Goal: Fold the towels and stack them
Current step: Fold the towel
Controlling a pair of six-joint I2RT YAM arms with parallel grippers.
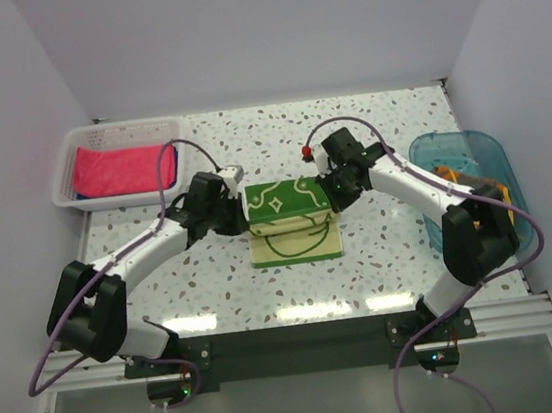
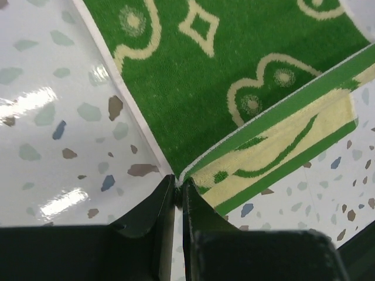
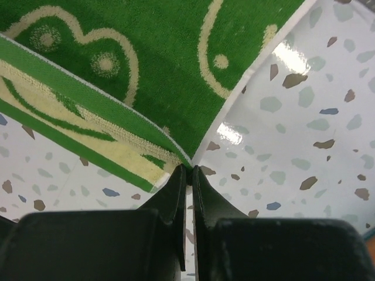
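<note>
White walls on three sides, speckled worktop w/ glare strips near the arm bases. Far L: white slotted basket holding the pink towel, folded flat; blue sliver at its R edge, too small to name. Left gripper pressed nearly together, pinching the L corner of the green towel. Towel sits mid-worktop between both arms: dark green patterned panel raised at the far side, pale yellow panel w/ green lines flat on the worktop nearer the bases. Right gripper likewise clamped tight on the R corner. Far R: clear blue tub, something dark w/ orange inside, mostly hidden by the R arm. Step in hand, as I read it: half-fold of the green towel, not yet laid down. To do it well: move both corners at matched height and pace so the held edge stays straight; keep light tension across, no sag in the middle; land edge on edge over the pale panel, then let go only once cloth lies flat. Risk: one arm leading gives a skewed fold. Views: top cam gives the layout, basket and tub, but fingertips are lost behind the wrists. Wrist cams show each pinch right at the corner, the trim band and the gap under the raised panel. Neither shows basket; only the right shows a sliver of tub.
</note>
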